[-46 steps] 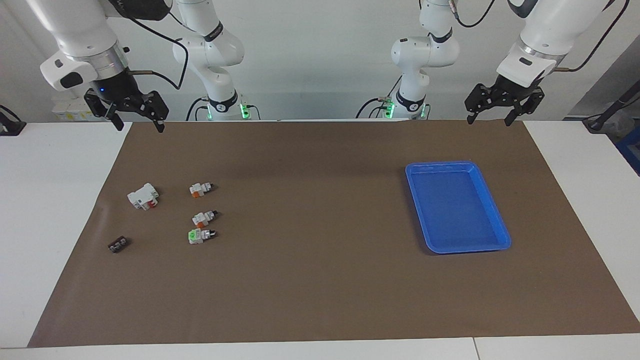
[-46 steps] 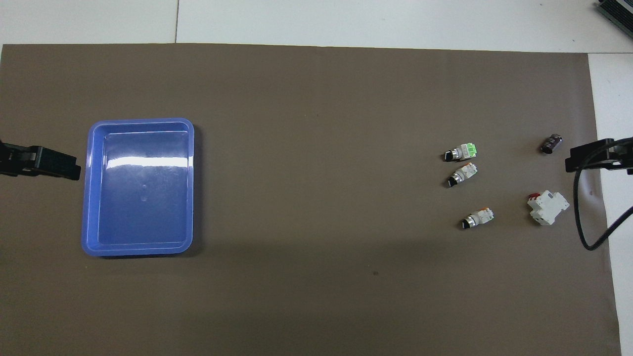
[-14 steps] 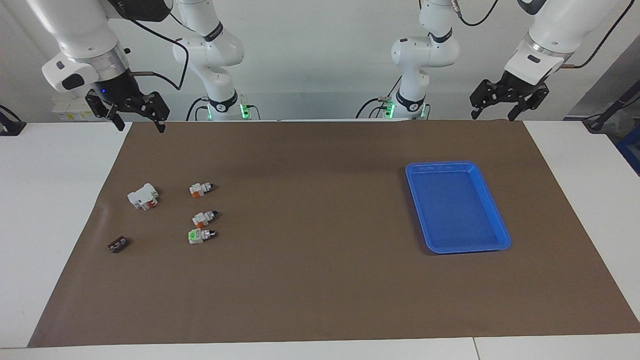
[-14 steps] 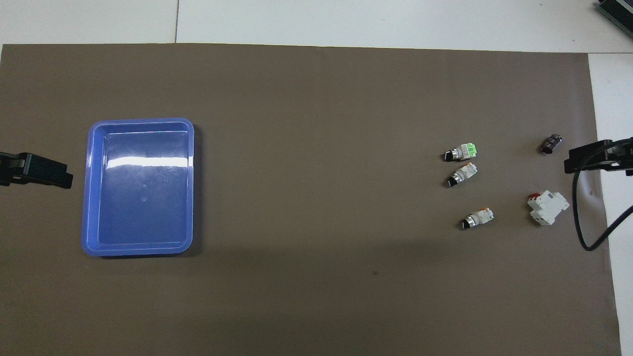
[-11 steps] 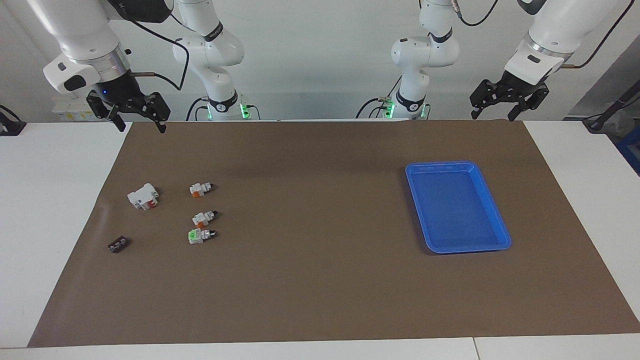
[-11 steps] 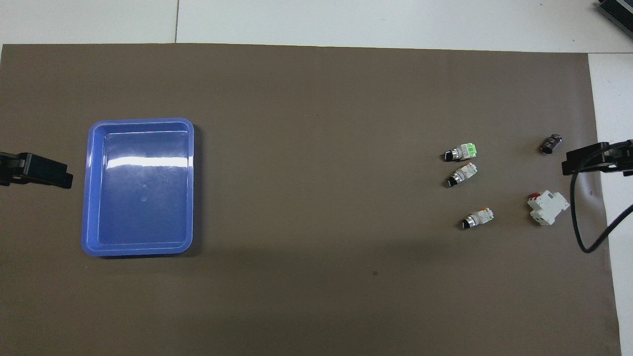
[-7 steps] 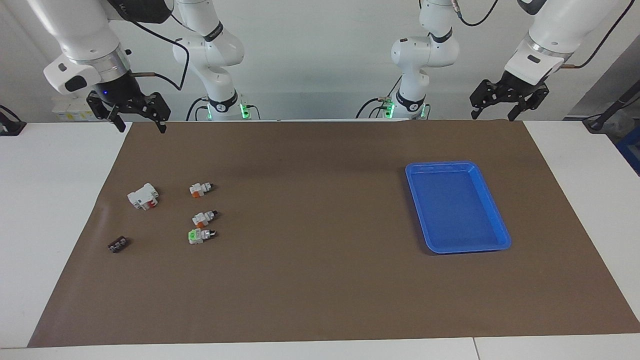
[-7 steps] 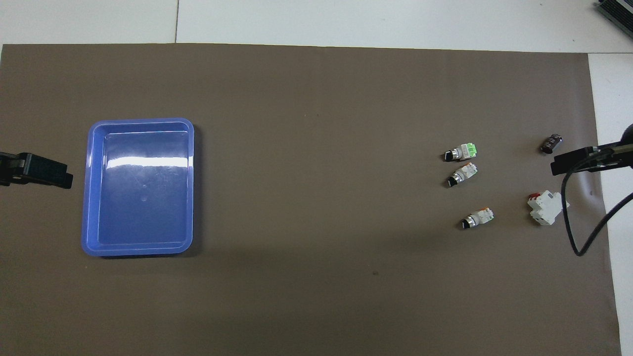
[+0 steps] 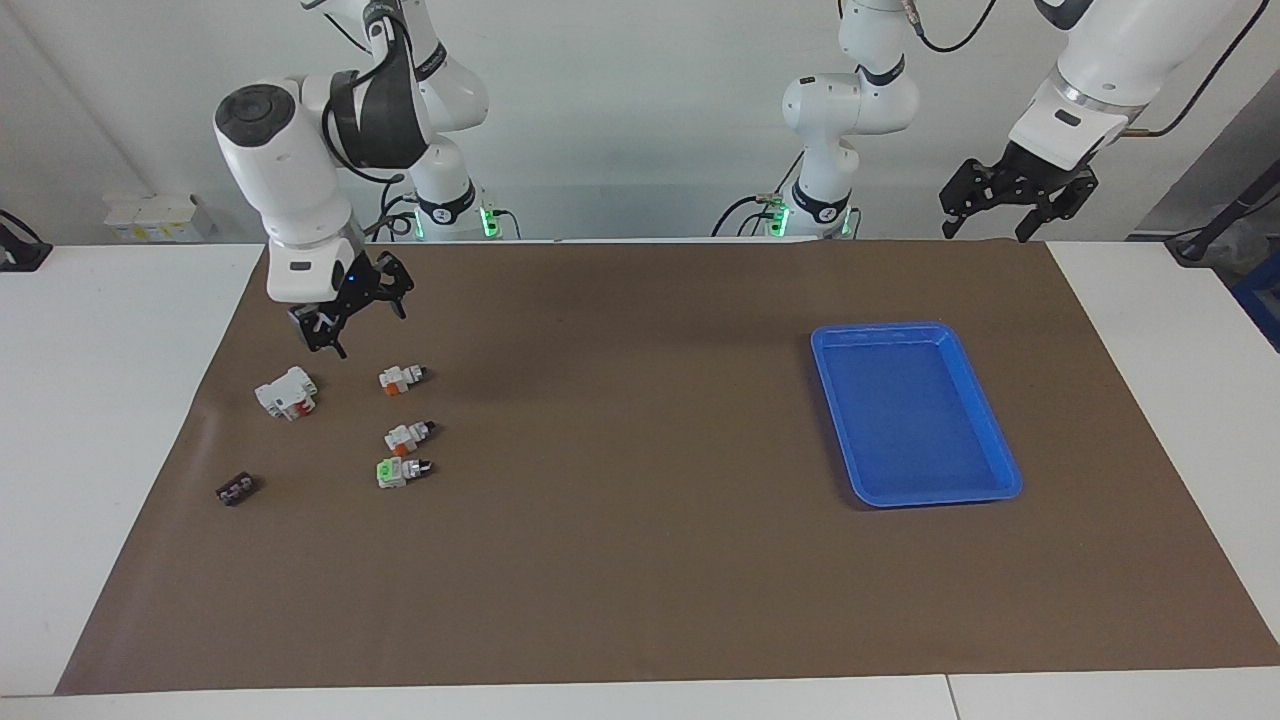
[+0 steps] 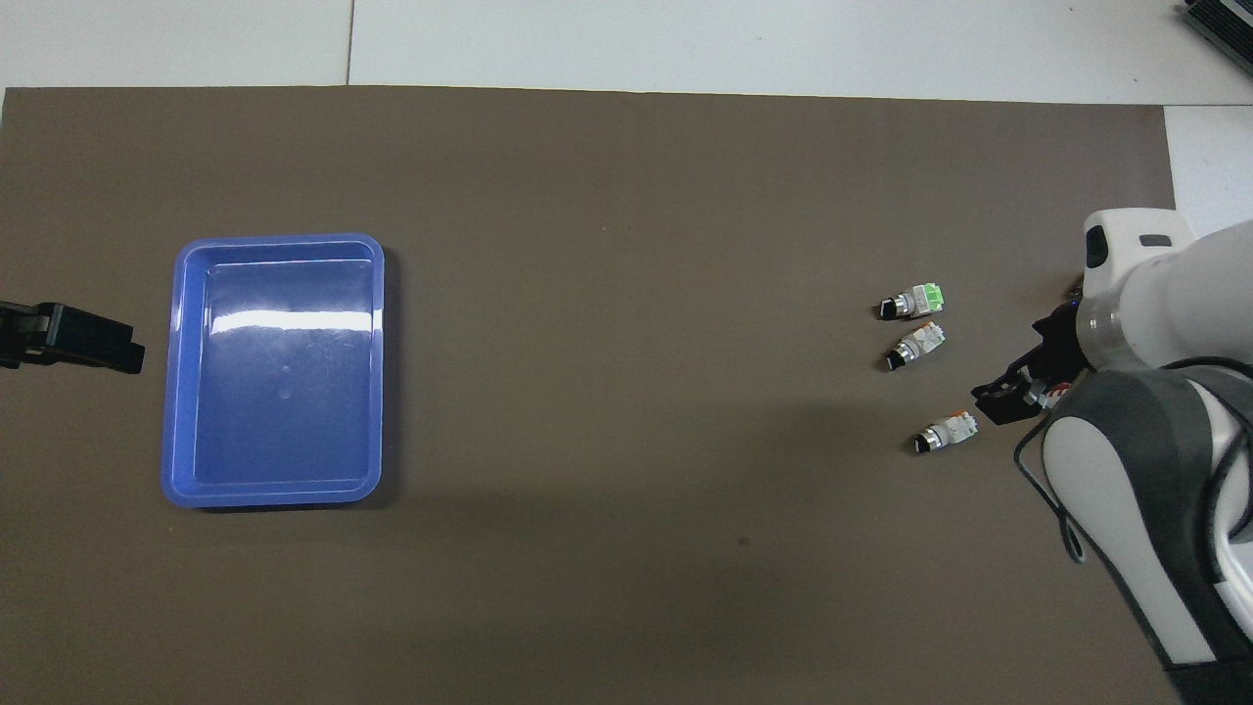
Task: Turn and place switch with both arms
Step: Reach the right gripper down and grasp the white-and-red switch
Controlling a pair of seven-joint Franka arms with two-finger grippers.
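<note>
I am on the approach: my right hand, fingers spread and empty, hangs at the facing view's left, still well above the switch lying on the desk. Next I must descend and pinch it. My left hand waits, spread, at upper right.

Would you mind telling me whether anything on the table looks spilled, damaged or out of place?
Nothing stands out. The blue tray lies flat and holds nothing. The two orange-ended switches, the green-faced switch, the white block and the small black part lie apart on the brown mat, none visibly broken.
</note>
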